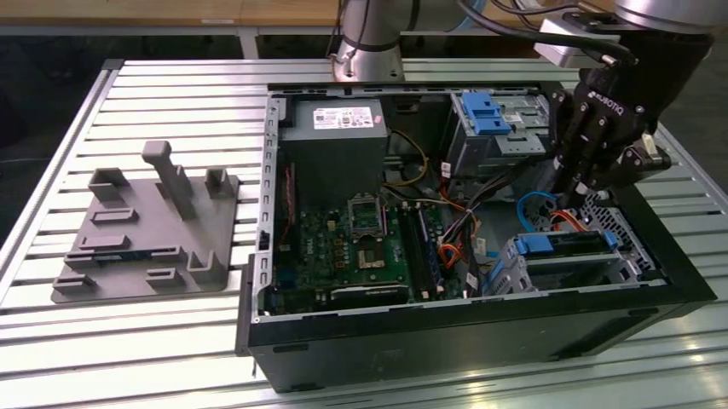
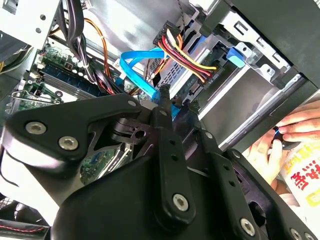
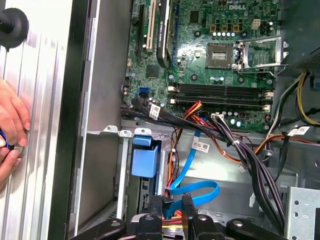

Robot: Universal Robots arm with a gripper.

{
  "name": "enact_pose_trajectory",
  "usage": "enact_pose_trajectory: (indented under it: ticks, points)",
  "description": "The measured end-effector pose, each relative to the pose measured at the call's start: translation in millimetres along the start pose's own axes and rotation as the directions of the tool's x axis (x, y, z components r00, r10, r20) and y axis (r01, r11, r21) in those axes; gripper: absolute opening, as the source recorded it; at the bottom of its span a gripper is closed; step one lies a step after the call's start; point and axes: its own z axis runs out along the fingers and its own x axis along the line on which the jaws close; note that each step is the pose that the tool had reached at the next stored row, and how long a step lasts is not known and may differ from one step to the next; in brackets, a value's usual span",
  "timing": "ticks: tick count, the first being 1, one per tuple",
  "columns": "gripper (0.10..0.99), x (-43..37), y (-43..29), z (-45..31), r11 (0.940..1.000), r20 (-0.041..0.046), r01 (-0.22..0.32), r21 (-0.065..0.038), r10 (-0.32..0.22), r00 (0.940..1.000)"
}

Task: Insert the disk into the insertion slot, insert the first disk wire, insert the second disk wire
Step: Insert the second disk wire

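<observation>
The disk (image 1: 569,248), in its blue carrier, lies inside the insertion slot (image 1: 623,228), the perforated silver cage at the case's near right corner in the exterior view. Its blue carrier tab (image 3: 145,161) faces the motherboard. My gripper (image 1: 572,189) hangs just above the disk's back end, part open at the connector of a flat blue disk wire (image 3: 196,192) that loops beside the cage. In both wrist views the fingertips (image 2: 163,96) are around that connector. A red, yellow and black wire bundle (image 2: 187,57) runs to the disk's end.
The open black computer case (image 1: 455,328) lies on a slatted metal table (image 1: 170,85). Inside are the motherboard (image 1: 364,247), a power supply (image 1: 333,119) and an upper bay with a blue latch (image 1: 487,113). A grey fixture (image 1: 148,230) sits on the exterior view's left. A person's hand (image 3: 11,125) rests outside the case wall.
</observation>
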Motion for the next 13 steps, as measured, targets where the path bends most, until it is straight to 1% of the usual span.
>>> enact_pose_trajectory:
  ticks: [4, 6, 8, 13]
  points:
    - [0.298, 0.0, -2.6, 0.3, 1.0000, 0.0000, 0.000, -0.001, 0.000, 1.0000]
    - [0.298, 0.0, -3.5, 0.4, 1.0000, -0.0015, -0.002, -0.003, 0.002, 1.0000]
    - [0.298, -0.4, -4.2, 0.5, 1.0000, -0.0054, -0.006, -0.007, 0.006, 1.0000]
    - [0.298, -1.6, -6.9, 0.5, 0.9997, -0.0107, -0.013, -0.019, 0.013, 0.9999]
